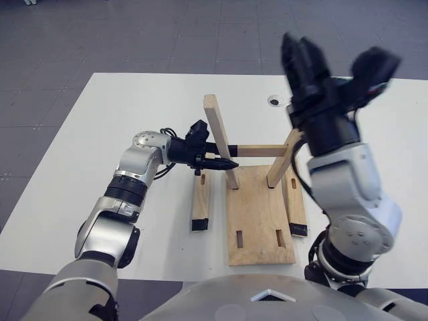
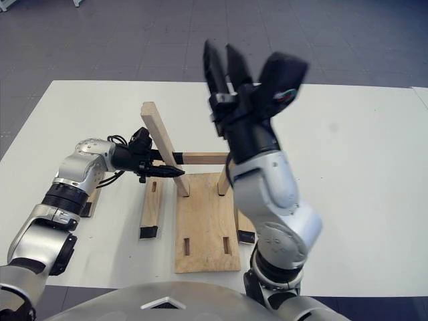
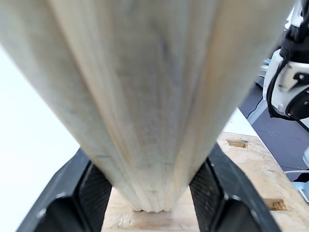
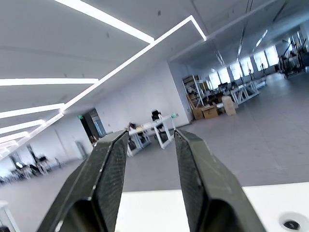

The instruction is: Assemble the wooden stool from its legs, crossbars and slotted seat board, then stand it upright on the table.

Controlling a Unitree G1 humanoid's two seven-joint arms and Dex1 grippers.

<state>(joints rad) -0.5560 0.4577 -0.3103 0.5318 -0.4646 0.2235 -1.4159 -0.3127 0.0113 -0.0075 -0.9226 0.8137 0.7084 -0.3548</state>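
Two legs are seen rising from the far end of the slotted seat board [image 1: 259,210], which is laid flat on the white worktop [image 1: 100,134]. A crossbar [image 1: 262,151] is run between the left standing leg [image 1: 219,130] and the right standing leg [image 1: 283,160], and its black-tipped end is met at the left one. Two further slots [image 1: 239,238] are cut into the board's near end, toward the robot.

The left gripper [image 1: 227,162] is closed on the lower part of the left standing leg, a little above the board. In the left wrist view its two pads [image 3: 94,193] are pressed against opposite sides of the wood.

The right gripper [image 2: 222,55] is held high over the board and pointed upward. Its fingers are parted by a moderate gap, and nothing is held between them.

Two more legs are laid flat on the worktop. One loose leg [image 1: 200,200] is placed just beside the board's left edge, and the other loose leg [image 1: 296,210] lies along its right edge. Each has its black end turned toward the robot.

A round grommet hole [image 1: 275,100] is set in the worktop beyond the standing legs.
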